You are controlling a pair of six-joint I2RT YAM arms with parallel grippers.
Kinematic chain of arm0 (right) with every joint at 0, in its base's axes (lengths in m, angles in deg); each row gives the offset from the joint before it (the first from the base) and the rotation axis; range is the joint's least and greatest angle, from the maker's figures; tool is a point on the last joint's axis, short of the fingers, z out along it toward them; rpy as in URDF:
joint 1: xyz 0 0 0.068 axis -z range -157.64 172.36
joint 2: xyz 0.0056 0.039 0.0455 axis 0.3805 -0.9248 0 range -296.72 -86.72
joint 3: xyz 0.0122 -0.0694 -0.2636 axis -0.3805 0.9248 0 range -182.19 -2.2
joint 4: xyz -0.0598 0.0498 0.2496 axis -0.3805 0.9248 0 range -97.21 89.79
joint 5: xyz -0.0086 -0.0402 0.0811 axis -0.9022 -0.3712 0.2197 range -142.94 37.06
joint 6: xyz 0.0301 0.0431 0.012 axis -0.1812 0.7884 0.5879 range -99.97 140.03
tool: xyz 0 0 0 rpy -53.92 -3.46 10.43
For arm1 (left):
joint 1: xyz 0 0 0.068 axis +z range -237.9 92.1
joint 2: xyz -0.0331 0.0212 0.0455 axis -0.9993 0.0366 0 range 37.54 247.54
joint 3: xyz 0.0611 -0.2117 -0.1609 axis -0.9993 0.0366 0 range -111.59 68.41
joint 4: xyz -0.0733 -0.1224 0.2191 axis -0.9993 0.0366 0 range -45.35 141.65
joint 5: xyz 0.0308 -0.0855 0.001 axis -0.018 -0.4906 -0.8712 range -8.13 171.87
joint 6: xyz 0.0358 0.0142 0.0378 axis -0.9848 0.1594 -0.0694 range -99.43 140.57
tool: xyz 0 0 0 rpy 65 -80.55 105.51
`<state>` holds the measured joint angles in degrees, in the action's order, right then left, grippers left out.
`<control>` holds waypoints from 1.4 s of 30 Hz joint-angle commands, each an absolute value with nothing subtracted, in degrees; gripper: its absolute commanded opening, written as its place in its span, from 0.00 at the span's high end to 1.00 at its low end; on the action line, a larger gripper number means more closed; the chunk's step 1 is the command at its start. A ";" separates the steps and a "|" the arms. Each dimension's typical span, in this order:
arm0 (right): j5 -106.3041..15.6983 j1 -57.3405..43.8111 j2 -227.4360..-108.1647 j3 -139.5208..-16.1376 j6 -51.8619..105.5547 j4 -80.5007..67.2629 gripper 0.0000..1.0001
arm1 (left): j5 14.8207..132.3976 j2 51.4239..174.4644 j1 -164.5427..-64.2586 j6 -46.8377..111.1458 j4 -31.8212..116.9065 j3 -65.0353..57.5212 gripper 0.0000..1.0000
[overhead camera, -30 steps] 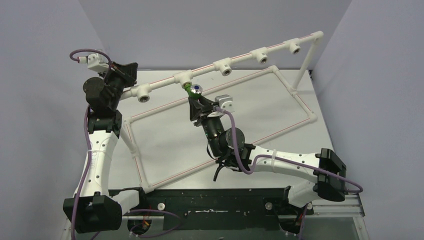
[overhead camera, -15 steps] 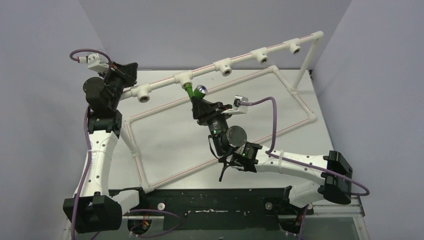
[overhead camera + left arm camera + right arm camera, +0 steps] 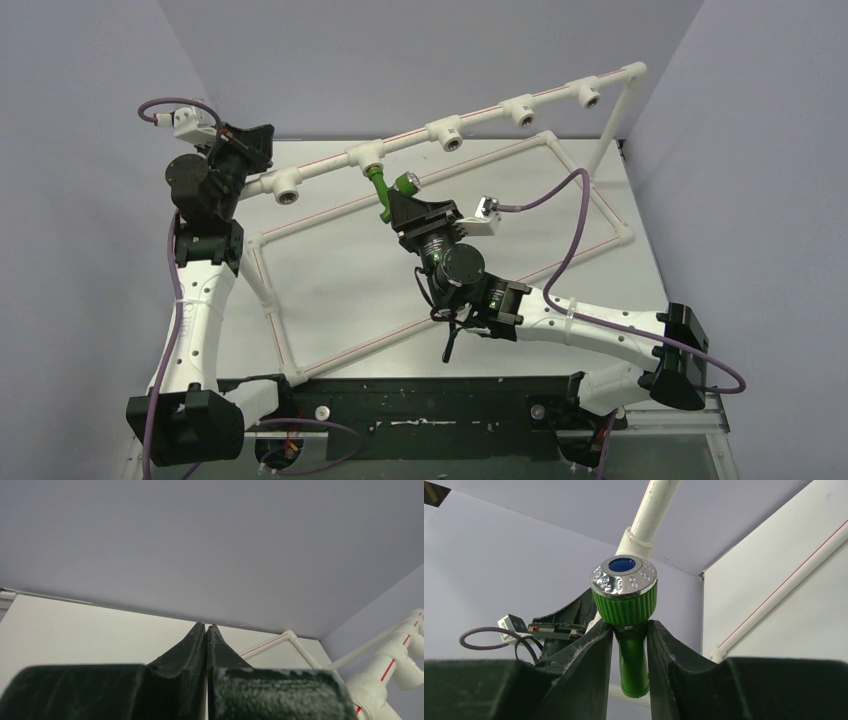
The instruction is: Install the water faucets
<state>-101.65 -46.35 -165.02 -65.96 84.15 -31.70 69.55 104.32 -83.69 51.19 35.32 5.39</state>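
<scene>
The green water faucet hangs under a white tee fitting on the raised pipe rail, its threaded end at the tee. My right gripper is shut on it. In the right wrist view the fingers clamp the green stem just below the ribbed knob with the silver and blue cap. My left gripper sits by the left end of the rail, shut on nothing, its tips pressed together.
The rail carries more white tees with bare sockets. A white pipe frame with red lines lies on the table below. A purple cable loops off my right wrist.
My right wrist has rolled with the faucet in its grip. The faucet turned at the tee, its capped knob swinging right and its spout now pointing down. The left arm held still.
</scene>
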 commanded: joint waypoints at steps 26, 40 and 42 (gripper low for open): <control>-99.25 -44.89 -156.39 -63.40 77.75 -27.92 0.30 | 70.11 111.45 -83.07 50.37 54.67 12.38 1.00; -82.56 -43.76 -149.81 -62.70 38.25 -28.79 0.23 | 70.03 111.96 -83.09 50.39 54.76 12.31 1.00; -78.30 -43.52 -149.74 -64.52 28.85 -26.96 0.23 | 69.88 112.12 -83.07 50.44 54.76 12.27 1.00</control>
